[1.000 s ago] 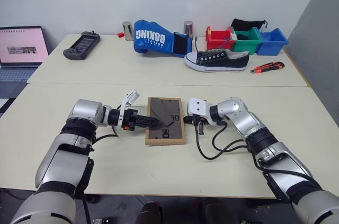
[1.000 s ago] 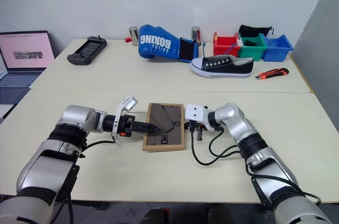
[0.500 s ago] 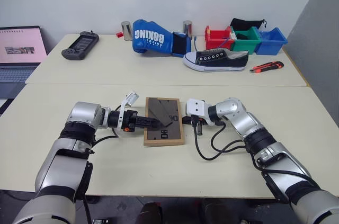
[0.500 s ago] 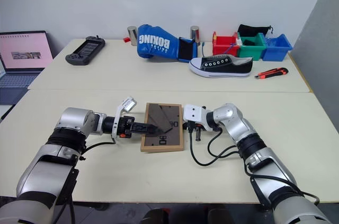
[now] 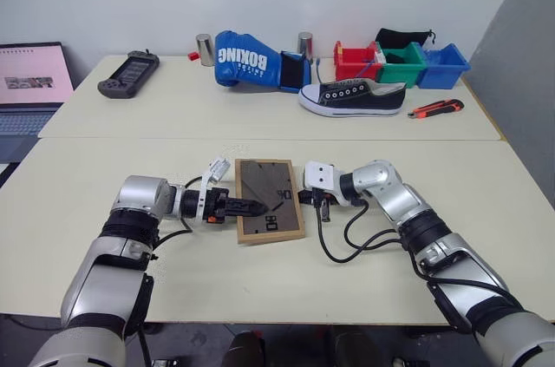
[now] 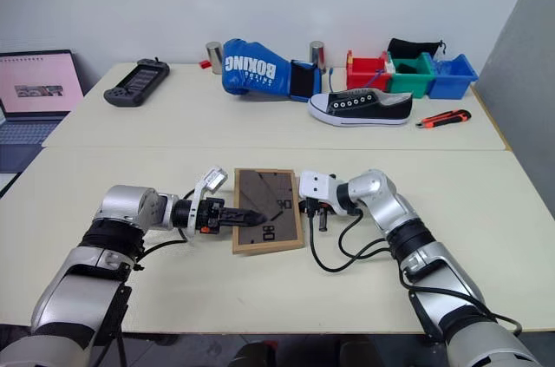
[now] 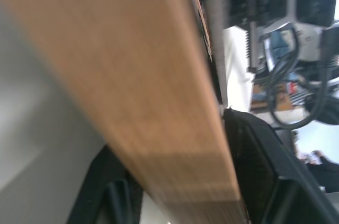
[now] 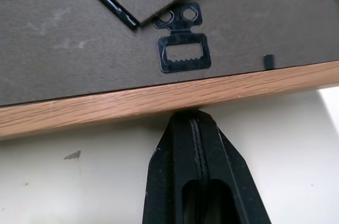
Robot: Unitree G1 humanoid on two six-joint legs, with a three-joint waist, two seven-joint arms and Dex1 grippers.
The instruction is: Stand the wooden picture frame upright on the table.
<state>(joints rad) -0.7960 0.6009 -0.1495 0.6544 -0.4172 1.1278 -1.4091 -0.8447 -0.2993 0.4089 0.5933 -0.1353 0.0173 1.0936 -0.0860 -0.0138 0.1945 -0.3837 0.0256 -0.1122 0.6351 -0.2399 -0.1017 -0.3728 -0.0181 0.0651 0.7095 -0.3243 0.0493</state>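
Observation:
The wooden picture frame [image 5: 269, 199] lies back-up on the table [image 5: 260, 285], its dark back panel and stand facing up. My left gripper [image 5: 255, 208] reaches in from the left, with one finger over the back panel. In the left wrist view the frame's light-wood edge [image 7: 159, 91] runs between the two black fingers [image 7: 259, 171], which are closing on it from both sides. My right gripper [image 5: 305, 197] is shut. Its joined fingertips [image 8: 192, 121] butt against the frame's right wooden edge [image 8: 159, 99], just below the sawtooth hanger [image 8: 183, 49].
On the far table section lie a blue boxing glove [image 5: 247, 59], a black sneaker [image 5: 353, 98], red, green and blue bins [image 5: 403, 65], a red utility knife [image 5: 436, 108] and a handheld game console [image 5: 127, 74]. A laptop [image 5: 30, 81] stands at far left.
My left gripper's fingers are closing around the frame's left edge, and the frame has turned slightly on the table. The right gripper has stayed put against the right edge.

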